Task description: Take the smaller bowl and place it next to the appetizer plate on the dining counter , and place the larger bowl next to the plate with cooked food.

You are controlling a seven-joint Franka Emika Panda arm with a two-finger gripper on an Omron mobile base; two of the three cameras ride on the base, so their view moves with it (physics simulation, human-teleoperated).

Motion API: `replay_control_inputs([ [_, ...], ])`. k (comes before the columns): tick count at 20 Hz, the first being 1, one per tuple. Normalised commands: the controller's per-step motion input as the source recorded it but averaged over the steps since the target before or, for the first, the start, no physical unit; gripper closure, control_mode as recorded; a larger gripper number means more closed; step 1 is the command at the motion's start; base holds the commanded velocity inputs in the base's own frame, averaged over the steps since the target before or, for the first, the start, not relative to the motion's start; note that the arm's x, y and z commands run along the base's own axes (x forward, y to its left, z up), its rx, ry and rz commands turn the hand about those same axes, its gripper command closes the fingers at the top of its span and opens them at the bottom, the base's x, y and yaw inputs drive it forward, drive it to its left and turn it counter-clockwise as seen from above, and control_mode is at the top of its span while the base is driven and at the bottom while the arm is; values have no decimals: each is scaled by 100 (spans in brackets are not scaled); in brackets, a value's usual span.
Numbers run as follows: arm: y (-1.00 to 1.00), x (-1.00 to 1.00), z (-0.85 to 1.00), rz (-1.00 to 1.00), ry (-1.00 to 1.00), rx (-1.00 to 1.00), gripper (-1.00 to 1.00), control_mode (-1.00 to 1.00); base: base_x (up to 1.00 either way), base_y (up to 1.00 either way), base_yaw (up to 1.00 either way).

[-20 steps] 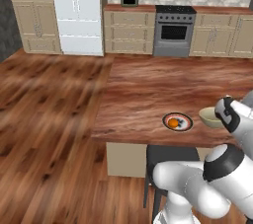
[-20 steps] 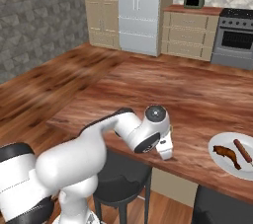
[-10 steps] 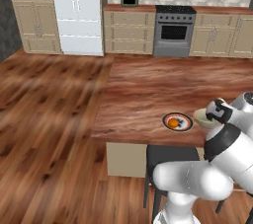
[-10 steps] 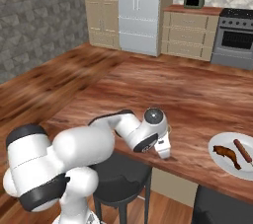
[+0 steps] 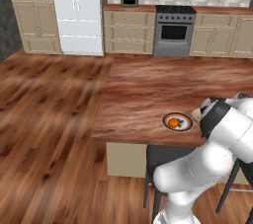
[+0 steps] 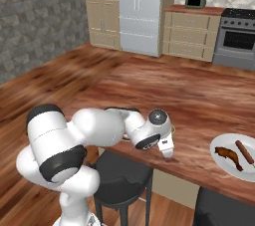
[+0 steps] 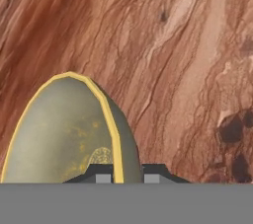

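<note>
You see little of the smaller bowl (image 7: 64, 131) in the base views: from the left base camera the arm's forearm covers nearly all of it, leaving a pale sliver (image 5: 197, 115) beside the dark wrist joint, and from the right base camera the wrist hides it apart from a thin yellowish edge (image 6: 173, 129). The hand camera gives you the clear look. There the bowl's yellow rim runs between the two finger tips, so the tool (image 7: 129, 174) is pinching the bowl's wall, one finger inside and one outside. The grey band cuts off the bowl's near part and most of the fingers (image 7: 100, 174). You can see a mottled yellowish-olive inside with nothing in it.

You cannot tell from these views whether the bowl rests on the bench (image 5: 148, 90) or hangs just above it; the reddish-brown wood grain lies close beneath it in the hand camera.

The appetizer plate (image 5: 178, 122) sits near the bench's front edge, just left of the arm's wrist in the left base view, with a small orange piece of food (image 5: 173, 124) on it. In the right base view a white plate (image 6: 218, 158) lies farther right along the bench, cut off by the frame, carrying brown cooked pieces (image 6: 230, 153) and a sausage (image 6: 244, 151).

A dark stool (image 6: 121, 172) stands under the bench's edge, partly hidden behind the arm.
</note>
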Motion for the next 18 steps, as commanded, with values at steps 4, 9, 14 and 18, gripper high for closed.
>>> replay_control_inputs([
  [4, -34, 18, -15, 0, 0, 2, 100, -100, 0, 0, 0],
  [9, -8, 18, -30, 0, 0, 1, 100, -100, 0, 0, 0],
  [14, 0, 5, -27, 0, 0, 0, -100, -100, 0, 0, 0],
  [18, -3, 0, 7, 0, -1, 1, -100, -100, 0, 0, 0],
])
